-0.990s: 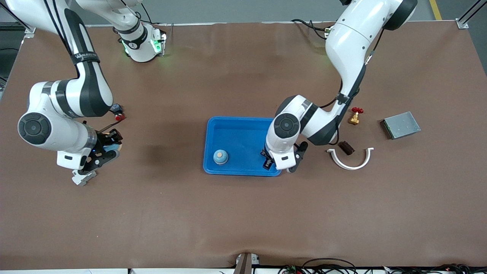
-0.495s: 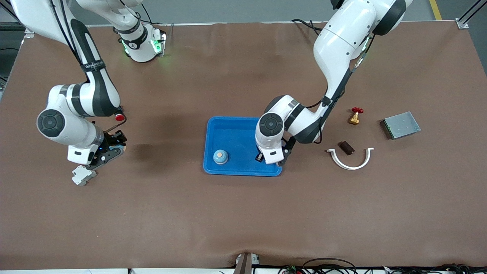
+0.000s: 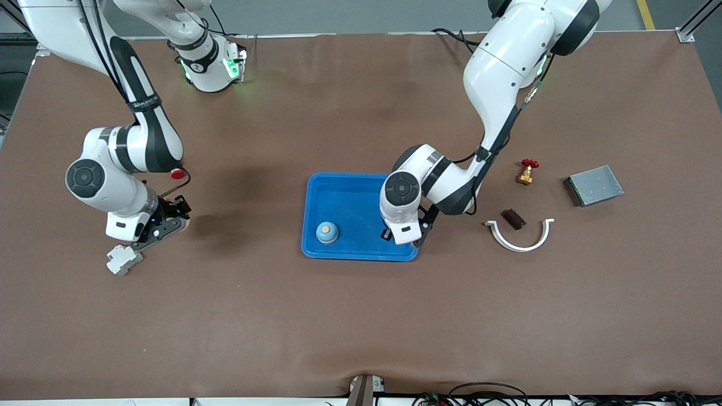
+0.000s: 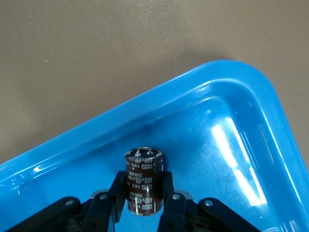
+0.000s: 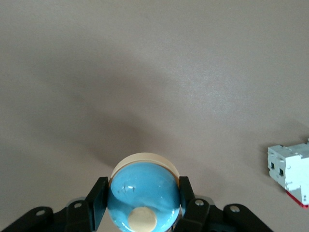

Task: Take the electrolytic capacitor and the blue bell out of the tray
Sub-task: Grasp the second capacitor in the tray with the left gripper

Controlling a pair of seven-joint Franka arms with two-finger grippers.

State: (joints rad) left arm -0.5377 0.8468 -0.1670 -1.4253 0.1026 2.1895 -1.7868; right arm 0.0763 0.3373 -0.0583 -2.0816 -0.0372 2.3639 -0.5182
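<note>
Wrist views alone reveal gripped capacitor [image 4: 143, 181] and bell [image 5: 143, 194].

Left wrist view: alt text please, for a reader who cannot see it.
The left gripper holds a dark brown cylindrical capacitor upright between its black jaws, inside a blue tray near one rounded corner. Brown table shows past the tray's rim.

A dark brown capacitor [image 4: 143, 180] with pale printed lettering is seen against a bright blue tray [image 4: 227, 77]. A blue bell [image 5: 143, 195] with a cream button and rim is seen over the brown table [image 3: 361, 316]. A white block [image 5: 290, 172] with a red edge is shown nearby.
</note>
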